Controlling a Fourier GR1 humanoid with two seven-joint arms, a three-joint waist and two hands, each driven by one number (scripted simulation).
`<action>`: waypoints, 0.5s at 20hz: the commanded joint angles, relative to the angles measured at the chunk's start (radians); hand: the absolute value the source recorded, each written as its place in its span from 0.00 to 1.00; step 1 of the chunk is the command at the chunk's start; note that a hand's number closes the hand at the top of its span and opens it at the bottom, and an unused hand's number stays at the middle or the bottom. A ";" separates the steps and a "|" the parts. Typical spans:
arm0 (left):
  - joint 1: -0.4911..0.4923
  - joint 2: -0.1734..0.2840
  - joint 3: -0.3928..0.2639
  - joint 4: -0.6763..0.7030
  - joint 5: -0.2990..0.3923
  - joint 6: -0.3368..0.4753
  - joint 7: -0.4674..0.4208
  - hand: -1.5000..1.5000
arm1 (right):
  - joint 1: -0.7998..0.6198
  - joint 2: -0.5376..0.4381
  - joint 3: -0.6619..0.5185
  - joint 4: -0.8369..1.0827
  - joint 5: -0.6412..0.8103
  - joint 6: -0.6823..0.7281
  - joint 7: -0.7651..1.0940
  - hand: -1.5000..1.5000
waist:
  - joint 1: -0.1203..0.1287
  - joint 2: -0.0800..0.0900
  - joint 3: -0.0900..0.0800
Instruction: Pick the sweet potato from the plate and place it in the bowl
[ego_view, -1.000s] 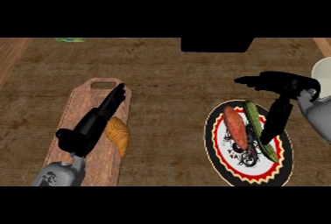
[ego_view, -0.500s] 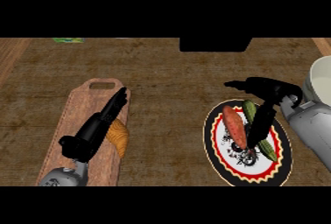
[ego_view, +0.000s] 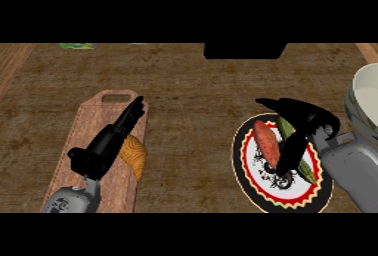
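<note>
Both my hands are open: right hand over the plate's far rim, fingers seemingly beside the sweet potato, left hand straight along the cutting board.

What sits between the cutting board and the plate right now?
Nothing: in the head view the stretch between the cutting board and the plate is bare counter.

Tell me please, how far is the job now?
Nothing is finished yet: the sweet potato lies on the plate. In hand: the right hand is over the plate, fingers reaching down beside the sweet potato, not closed round it. Left: grasp it, lift it, and put it in the bowl at the right edge. The left hand rests over the cutting board.
</note>
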 joint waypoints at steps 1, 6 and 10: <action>-0.009 -0.001 0.025 -0.055 0.014 -0.013 0.046 0.50 | 0.022 0.051 0.017 -0.026 0.119 -0.028 0.039 0.00 | 0.002 -0.001 0.000; 0.010 -0.050 -0.010 -0.021 -0.049 0.005 0.009 0.50 | 0.107 0.040 -0.012 0.058 0.269 -0.067 -0.163 0.00 | 0.001 0.001 0.000; 0.012 -0.024 0.038 -0.013 -0.019 -0.066 0.002 0.50 | 0.017 0.119 -0.084 0.131 0.274 0.019 -0.083 0.00 | 0.004 0.001 0.000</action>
